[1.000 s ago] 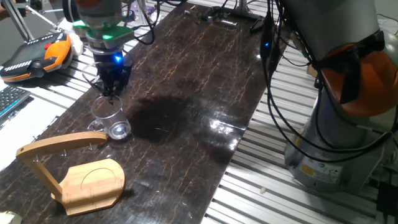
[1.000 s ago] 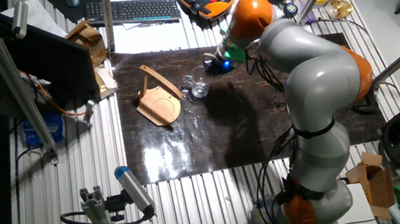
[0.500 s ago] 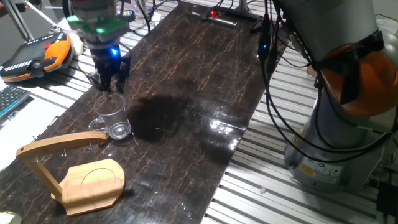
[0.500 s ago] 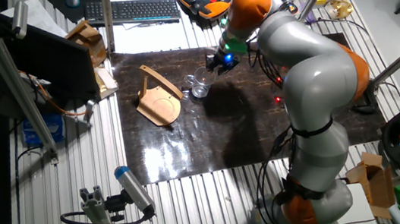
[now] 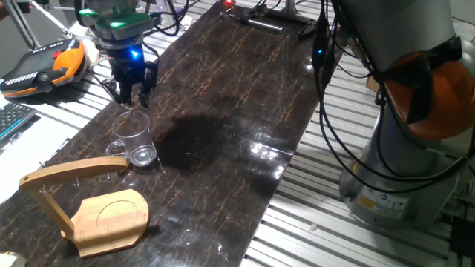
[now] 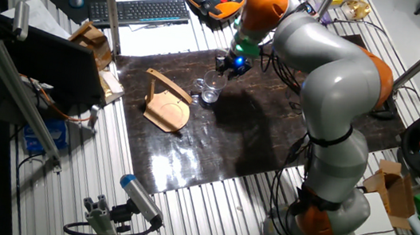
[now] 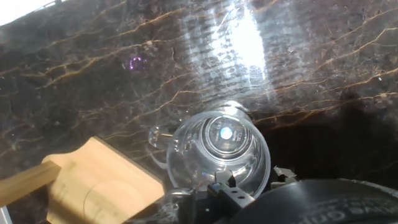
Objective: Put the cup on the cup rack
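The cup (image 5: 133,140) is a clear glass mug standing upright on the dark marbled table (image 5: 230,96), its handle towards the cup rack. The cup rack (image 5: 83,202) is a light wooden stand just in front of it, with a curved arm on top. My gripper (image 5: 131,92) hangs slightly above and behind the cup's rim, open, holding nothing. In the other fixed view the gripper (image 6: 228,65) is up and right of the cup (image 6: 210,92), and the rack (image 6: 166,105) lies left of it. The hand view looks down into the cup (image 7: 219,151), with the rack (image 7: 93,180) at lower left and the gripper (image 7: 252,183) at the bottom edge.
An orange and black pendant (image 5: 41,65) and a keyboard (image 5: 11,119) lie left of the table. Ribbed metal surfaces border the table (image 5: 297,215). The arm's base (image 5: 404,148) and its cables stand at the right.
The gripper has lifted a little from the cup's rim, and its fingers look further apart. The cup and rack stay where they were.
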`<state>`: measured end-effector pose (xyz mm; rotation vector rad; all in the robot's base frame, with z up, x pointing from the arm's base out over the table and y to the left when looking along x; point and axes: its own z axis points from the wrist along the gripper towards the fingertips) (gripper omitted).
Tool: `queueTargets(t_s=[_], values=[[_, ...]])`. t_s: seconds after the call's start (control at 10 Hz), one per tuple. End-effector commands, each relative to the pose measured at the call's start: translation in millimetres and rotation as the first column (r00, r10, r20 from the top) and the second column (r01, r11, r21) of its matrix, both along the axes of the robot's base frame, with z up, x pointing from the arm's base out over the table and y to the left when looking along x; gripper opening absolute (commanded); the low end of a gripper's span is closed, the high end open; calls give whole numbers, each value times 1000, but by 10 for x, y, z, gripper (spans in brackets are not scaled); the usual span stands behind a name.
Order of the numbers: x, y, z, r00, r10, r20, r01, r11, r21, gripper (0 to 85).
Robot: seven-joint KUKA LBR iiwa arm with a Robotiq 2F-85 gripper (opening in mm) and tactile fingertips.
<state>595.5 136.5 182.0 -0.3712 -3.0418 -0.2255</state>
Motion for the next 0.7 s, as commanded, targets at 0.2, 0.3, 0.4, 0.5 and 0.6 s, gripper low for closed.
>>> queueTargets(t_s=[0.2,0.3,0.4,0.5,0.6], values=[[2,-22,0,1000,-8,-15,8,1000,-16,373],[-10,-39,5,1000,-8,-15,8,999,-32,373],[-12,-48,4,1000,7,-6,-8,997,-71,380],[-12,-48,4,998,55,4,-55,995,-78,380],[-16,-110,-23,997,83,10,-82,994,-66,373]])
